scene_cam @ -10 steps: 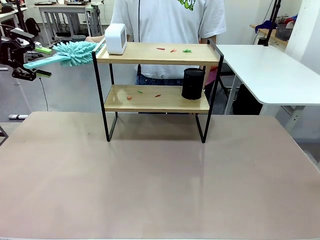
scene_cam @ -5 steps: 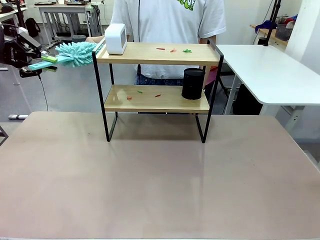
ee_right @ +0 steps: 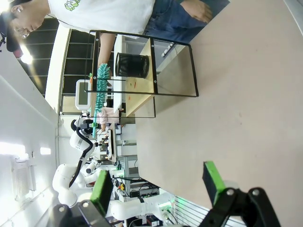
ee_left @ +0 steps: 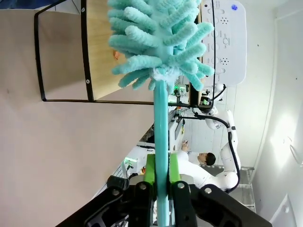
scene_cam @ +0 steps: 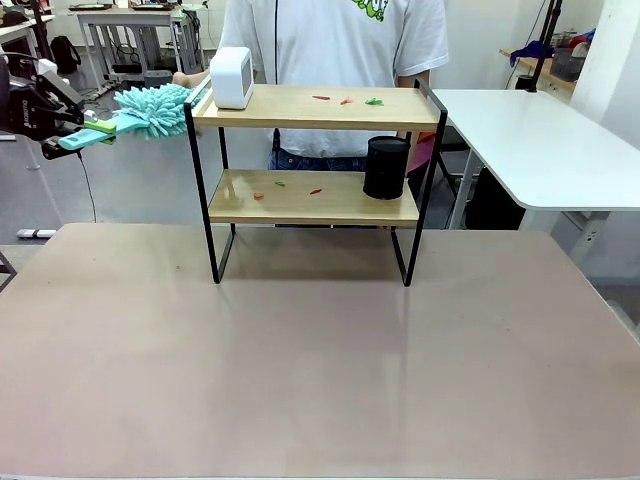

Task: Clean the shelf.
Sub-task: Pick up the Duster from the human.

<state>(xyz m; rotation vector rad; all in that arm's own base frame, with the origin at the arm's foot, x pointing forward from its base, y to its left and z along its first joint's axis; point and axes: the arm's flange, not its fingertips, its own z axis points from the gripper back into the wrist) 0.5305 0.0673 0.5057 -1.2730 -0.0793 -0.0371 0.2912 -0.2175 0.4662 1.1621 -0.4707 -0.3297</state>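
Beside the wooden shelf (scene_cam: 315,105), left fingers (ee_left: 150,169) pinch a fluffy teal duster (ee_left: 160,42).

There is one shelf (scene_cam: 300,107) with two wooden boards. One teal fluffy duster (scene_cam: 150,108), one white cube-shaped device (scene_cam: 231,77) and one black mesh cup (scene_cam: 386,167) are present. Six small coloured scraps (scene_cam: 346,100) lie on the shelf, three on the top board and three on the lower board. One person (scene_cam: 340,40) is at the far side.
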